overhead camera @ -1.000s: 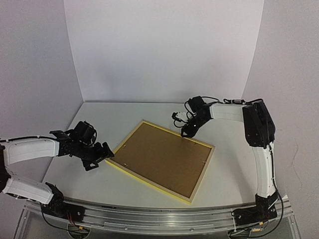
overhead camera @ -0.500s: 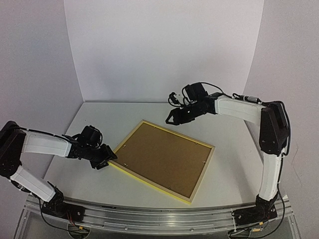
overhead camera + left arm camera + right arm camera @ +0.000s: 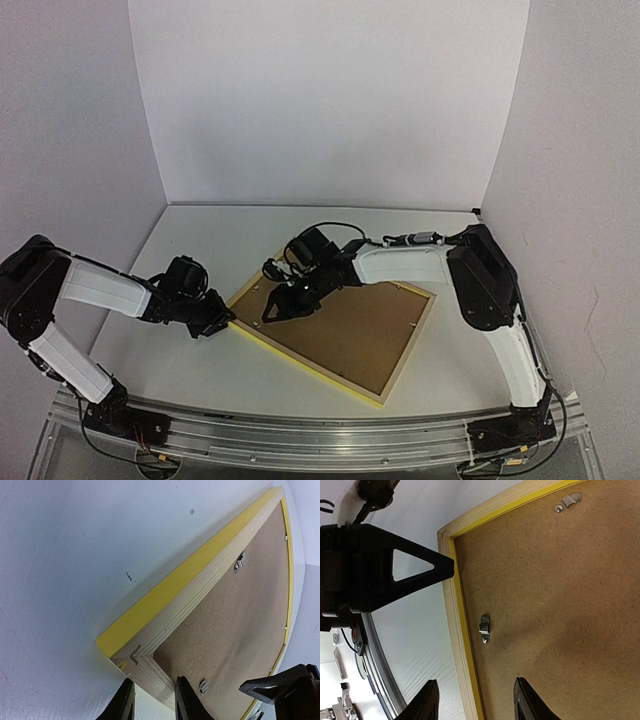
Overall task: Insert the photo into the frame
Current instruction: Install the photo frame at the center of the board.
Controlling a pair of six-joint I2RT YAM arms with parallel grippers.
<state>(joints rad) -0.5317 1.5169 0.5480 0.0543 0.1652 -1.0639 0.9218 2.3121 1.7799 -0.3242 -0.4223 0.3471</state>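
On the white table (image 3: 420, 225), left gripper (image 3: 220, 322) pinches the frame's (image 3: 170, 600) corner, right gripper (image 3: 476, 700) spread over the backing board (image 3: 560, 605).

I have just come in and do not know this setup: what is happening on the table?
Two robot arms work on the frame, which lies face down on the table with its brown backing board up. The left gripper is at the frame's corner nearest its arm, one finger on each side of the wooden rim; whether it pinches cannot be told. The right gripper hovers open above the board, near a metal clip. The photo is not in view.
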